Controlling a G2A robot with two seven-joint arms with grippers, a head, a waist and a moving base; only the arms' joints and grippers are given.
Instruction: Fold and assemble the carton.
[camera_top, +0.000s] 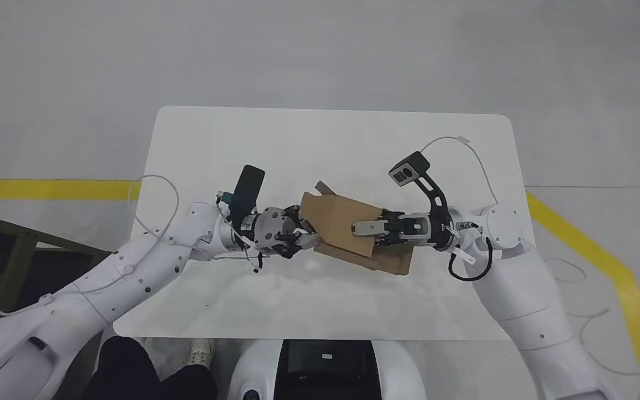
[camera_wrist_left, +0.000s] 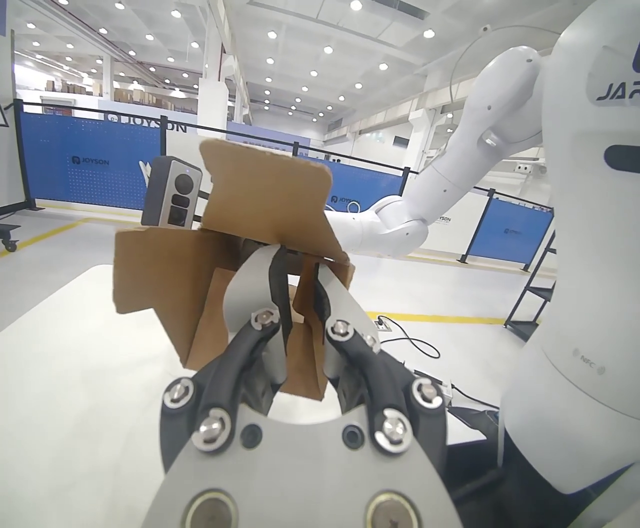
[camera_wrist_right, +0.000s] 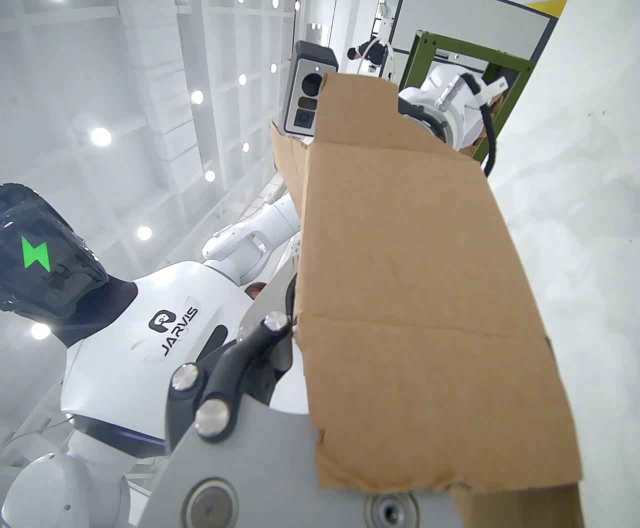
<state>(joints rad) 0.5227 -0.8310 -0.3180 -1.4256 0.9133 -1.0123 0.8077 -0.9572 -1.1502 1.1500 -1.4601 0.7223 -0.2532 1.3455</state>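
Midway, the carton (camera_top: 335, 215) sits over the table's (camera_top: 200, 140) centre, the left gripper (camera_wrist_left: 299, 285) part open at its open end and the right gripper (camera_top: 360, 228) clamping a wall, apparently bracing it for folding.

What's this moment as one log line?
carton: partly folded, flaps open | left fingers: part open at carton's open end | right fingers: shut on carton

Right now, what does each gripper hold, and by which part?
Only one holds the carton: left gripper is part open at one end, pinching nothing, right gripper holds a wall at the other.
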